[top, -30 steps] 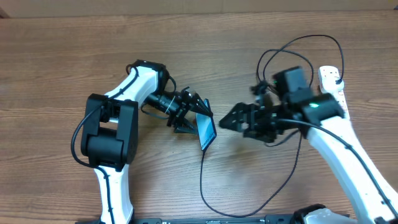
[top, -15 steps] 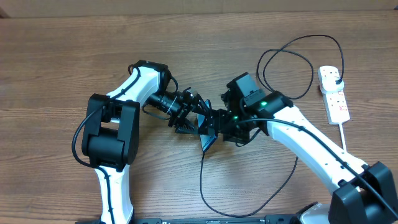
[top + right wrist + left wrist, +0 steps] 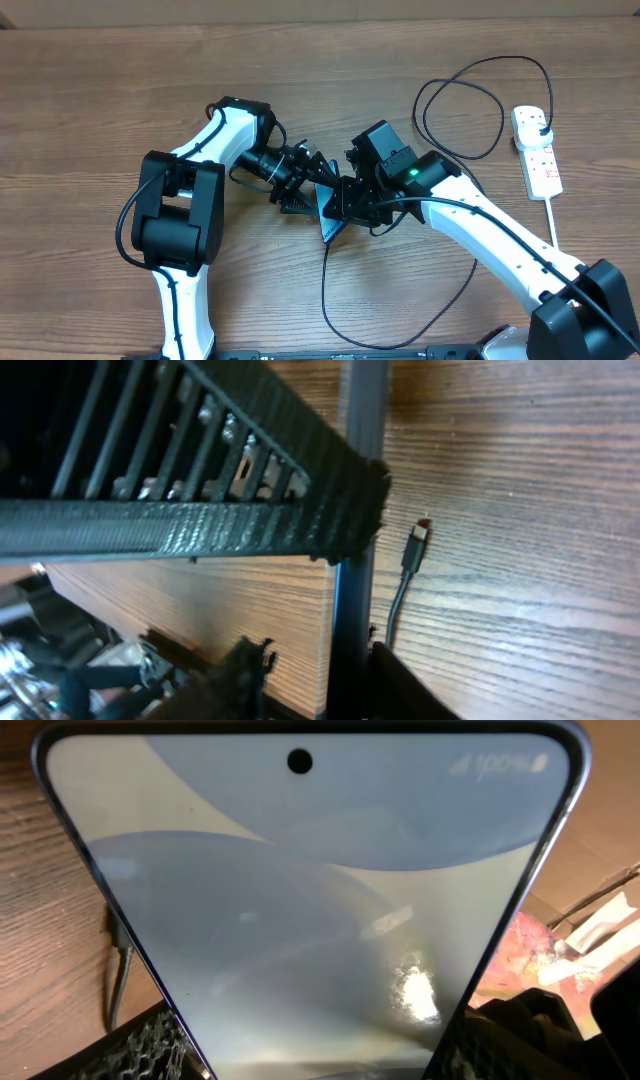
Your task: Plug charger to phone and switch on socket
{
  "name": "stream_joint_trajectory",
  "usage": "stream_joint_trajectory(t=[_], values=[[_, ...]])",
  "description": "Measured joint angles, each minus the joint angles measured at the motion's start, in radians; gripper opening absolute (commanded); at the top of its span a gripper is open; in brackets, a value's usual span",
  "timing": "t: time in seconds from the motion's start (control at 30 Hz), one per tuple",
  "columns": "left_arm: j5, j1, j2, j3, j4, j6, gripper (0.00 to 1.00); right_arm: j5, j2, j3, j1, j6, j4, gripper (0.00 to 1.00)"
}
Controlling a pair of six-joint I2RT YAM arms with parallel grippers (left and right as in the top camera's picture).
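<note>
You have a wooden table (image 3: 90, 90) under everything: mid-brown, with long grain running side to side in the overhead view and darker streaks here and there. Along the top of that view you can see the table's far edge and, beyond it, a narrow pale beige strip (image 3: 300, 8); you cannot tell whether it is wall or floor. The light falls soft and even, leaving only faint shadows on the wood. The right wrist view gives you the same grain close up, warm and slightly glossy. At the right of the left wrist view sits a pinkish patch (image 3: 520, 948), too blurred to name.
</note>
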Motion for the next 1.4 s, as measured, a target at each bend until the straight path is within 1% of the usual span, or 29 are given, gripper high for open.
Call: stream_joint_trajectory(t=[0.03,0.07,0.13,0.17,0.27,0.3,0.37,0.43,0.5,0.7,0.9,0.97,1.0,1.27,1.4], values=[[-0.002,0.000,0.000,0.000,0.002,0.000,0.79,0.002,0.000,0.000,0.000,-0.006,0.000,0.09],[-0.002,0.000,0.000,0.000,0.002,0.000,0.79,0.007,0.000,0.000,0.000,-0.006,0.000,0.04],[-0.003,0.000,0.000,0.000,0.003,0.000,0.79,0.026,0.001,-0.001,-0.002,0.002,-0.015,0.04],[-0.003,0.000,0.000,0.000,0.005,0.000,0.80,0.026,0.003,-0.001,-0.005,0.004,-0.013,0.04],[-0.006,0.000,0.000,0.000,0.009,0.000,0.86,0.027,0.006,-0.001,-0.005,0.005,-0.011,0.04],[-0.007,0.000,0.000,0.000,0.009,0.000,0.90,0.027,0.006,-0.001,-0.005,0.005,-0.011,0.04],[-0.001,0.000,0.000,0.000,0.013,0.005,0.95,0.024,0.006,-0.001,-0.008,0.004,-0.010,0.04],[0.022,0.000,0.000,0.000,0.013,0.027,0.98,0.005,0.008,-0.001,-0.018,0.005,-0.007,0.04],[0.059,0.000,0.000,0.000,0.013,0.061,0.98,-0.028,0.008,-0.001,-0.042,0.005,-0.002,0.04],[0.270,0.019,0.007,0.000,0.019,0.257,0.91,-0.175,0.008,-0.001,-0.175,0.004,0.061,0.04],[0.395,0.040,0.009,0.000,0.065,0.340,0.78,-0.287,0.008,-0.001,-0.234,0.005,0.140,0.04],[0.412,0.044,0.009,0.002,0.062,0.351,0.70,-0.309,0.008,-0.001,-0.237,0.006,0.159,0.04],[0.418,0.048,0.009,0.004,0.059,0.357,0.68,-0.320,0.008,-0.001,-0.237,0.006,0.172,0.04],[0.413,0.062,0.011,0.089,0.002,0.364,0.65,-0.361,0.007,0.003,-0.245,0.012,0.227,0.04],[0.404,0.064,0.024,0.166,-0.034,0.364,0.64,-0.375,0.007,0.007,-0.247,0.065,0.268,0.04]])
